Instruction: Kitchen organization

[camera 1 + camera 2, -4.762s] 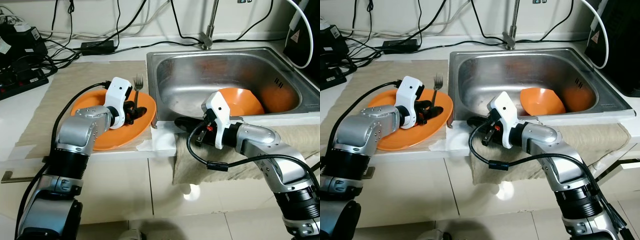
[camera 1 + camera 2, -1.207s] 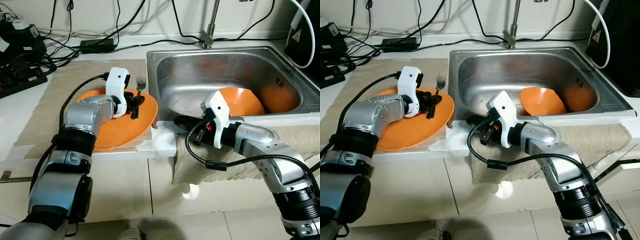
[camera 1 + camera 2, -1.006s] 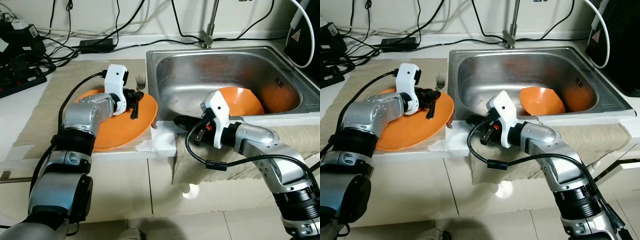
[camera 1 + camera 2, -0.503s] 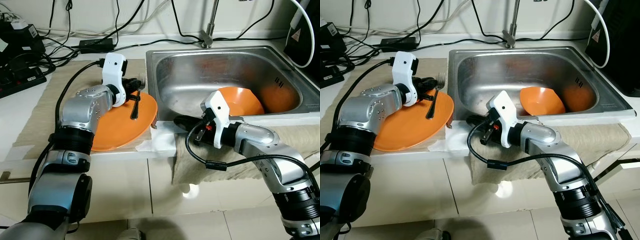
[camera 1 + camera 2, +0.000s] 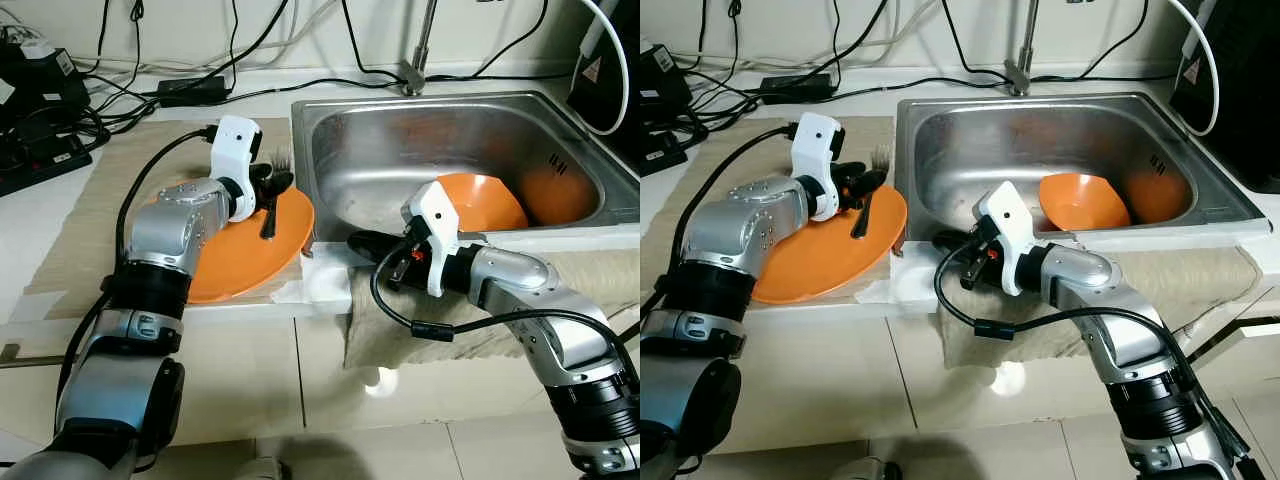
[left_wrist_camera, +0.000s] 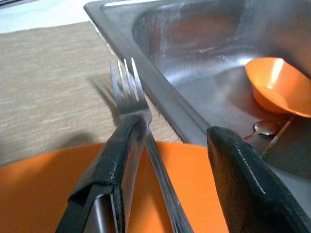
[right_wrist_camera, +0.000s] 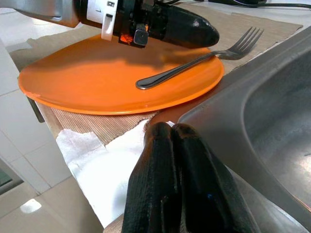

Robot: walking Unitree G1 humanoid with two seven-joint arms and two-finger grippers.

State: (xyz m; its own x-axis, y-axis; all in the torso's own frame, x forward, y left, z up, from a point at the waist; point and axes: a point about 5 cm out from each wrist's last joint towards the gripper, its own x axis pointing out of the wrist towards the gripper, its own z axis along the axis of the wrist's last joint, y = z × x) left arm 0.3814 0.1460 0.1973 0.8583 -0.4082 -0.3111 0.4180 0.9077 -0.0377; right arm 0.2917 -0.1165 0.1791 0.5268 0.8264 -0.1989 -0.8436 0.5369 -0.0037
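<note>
An orange plate (image 5: 215,260) lies on a beige mat left of the sink. A silver fork (image 5: 271,205) rests on its right part, tines (image 6: 125,82) reaching over the far rim toward the back wall. My left gripper (image 5: 272,182) hovers low over the fork's neck and is open; the fork (image 6: 146,126) passes between its fingers, close to one finger (image 6: 124,150). My right gripper (image 5: 362,243) is shut with nothing in it, at the sink's front left corner. An orange bowl (image 5: 490,200) sits in the sink, a spoon (image 6: 265,128) beside it.
The steel sink (image 5: 330,130) has a tap (image 5: 418,60) behind it. Cables and a power strip (image 5: 40,165) crowd the back left of the counter. White paper (image 5: 325,282) and a beige cloth (image 5: 600,270) lie on the counter's front edge.
My left gripper has moved from the plate's middle by the fork's handle up to the fork's neck near the far rim. The fork, plate and right arm stay put.
</note>
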